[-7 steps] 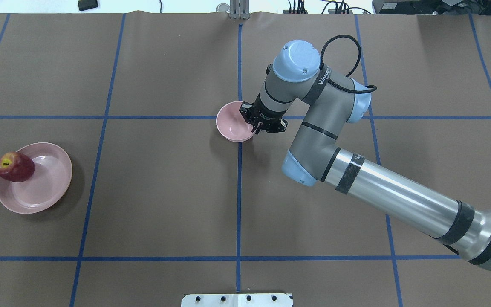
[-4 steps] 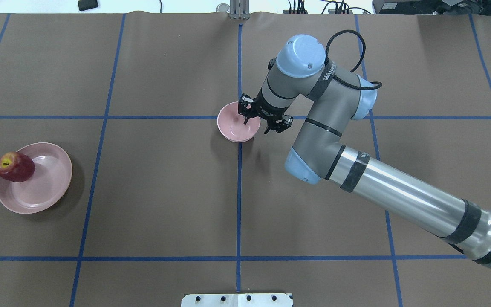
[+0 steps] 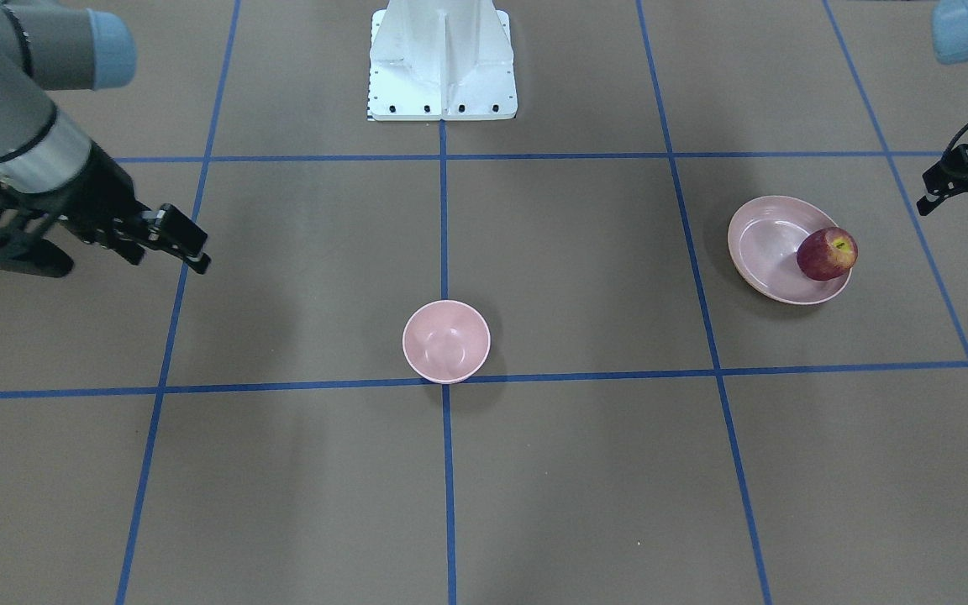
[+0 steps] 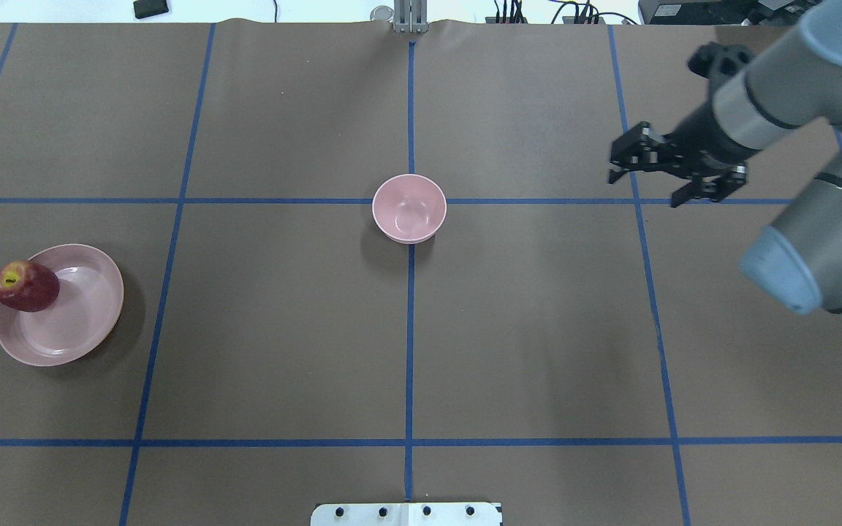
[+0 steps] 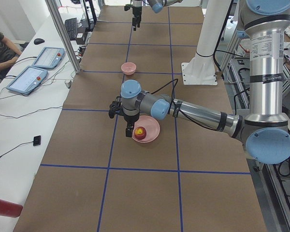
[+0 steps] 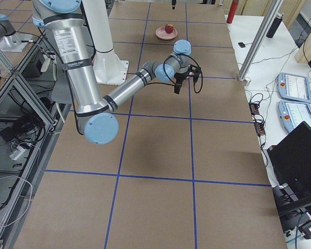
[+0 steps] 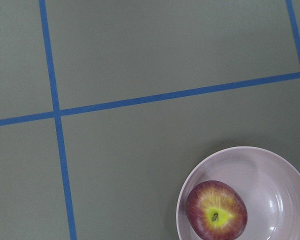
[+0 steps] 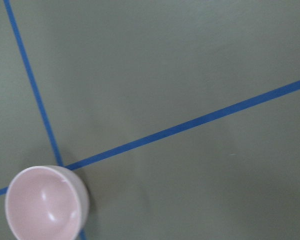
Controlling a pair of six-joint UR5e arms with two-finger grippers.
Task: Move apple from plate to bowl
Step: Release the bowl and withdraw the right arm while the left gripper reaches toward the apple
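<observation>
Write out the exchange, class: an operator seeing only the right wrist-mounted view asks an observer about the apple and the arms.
Operator: I see only the small deep pale pink bowl. Where is the fruit?
Observer: The dark red apple sits on the wide shallow pale pink plate, at its rim.
Operator: Which arm is nearer it?
Observer: The left end effector hovers near the plate, empty.

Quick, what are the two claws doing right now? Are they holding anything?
Left gripper: open, holding nothing, beside the plate with the apple.
Right gripper: open, holding nothing, well clear of the bowl.
</observation>
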